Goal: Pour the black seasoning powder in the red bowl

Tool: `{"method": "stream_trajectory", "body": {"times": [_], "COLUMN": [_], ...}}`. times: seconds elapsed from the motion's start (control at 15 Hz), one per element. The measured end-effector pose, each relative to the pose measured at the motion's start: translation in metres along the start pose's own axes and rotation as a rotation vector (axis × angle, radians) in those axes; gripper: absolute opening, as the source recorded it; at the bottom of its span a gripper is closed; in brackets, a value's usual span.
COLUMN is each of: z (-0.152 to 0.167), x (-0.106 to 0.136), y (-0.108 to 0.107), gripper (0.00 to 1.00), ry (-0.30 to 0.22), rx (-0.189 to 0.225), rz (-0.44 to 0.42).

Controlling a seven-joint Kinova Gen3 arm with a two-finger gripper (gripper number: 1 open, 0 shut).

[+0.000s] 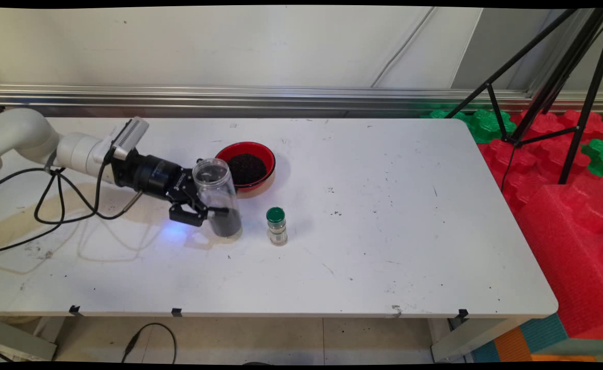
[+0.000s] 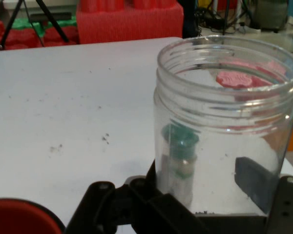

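Toward the left half of the white surface (image 1: 363, 205), we see the black tool (image 1: 205, 209) clamped on a clear plastic jar (image 1: 218, 198), its fingers pressed against the jar's lower sides. We find the jar upright and lidless, with a dark granular fill in its bottom part, standing just in front of a red bowl (image 1: 250, 156) that holds more of the same dark grains. Just to the jar's right, apart from it, we note a small spice bottle (image 1: 277, 226) with a green cap, which also shows through the jar's wall in the hand view.
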Motion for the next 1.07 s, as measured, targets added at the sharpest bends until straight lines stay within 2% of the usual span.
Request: {"method": "stream_trajectory", "body": {"times": [0.73, 1.07], "z": [-0.005, -0.005], "x": [0.044, 0.063], "y": [-0.022, -0.037], "gripper": [0.00, 0.00], "ry": [0.050, 0.070], "rx": [0.065, 0.112], "rz": [-0.013, -0.016]}}
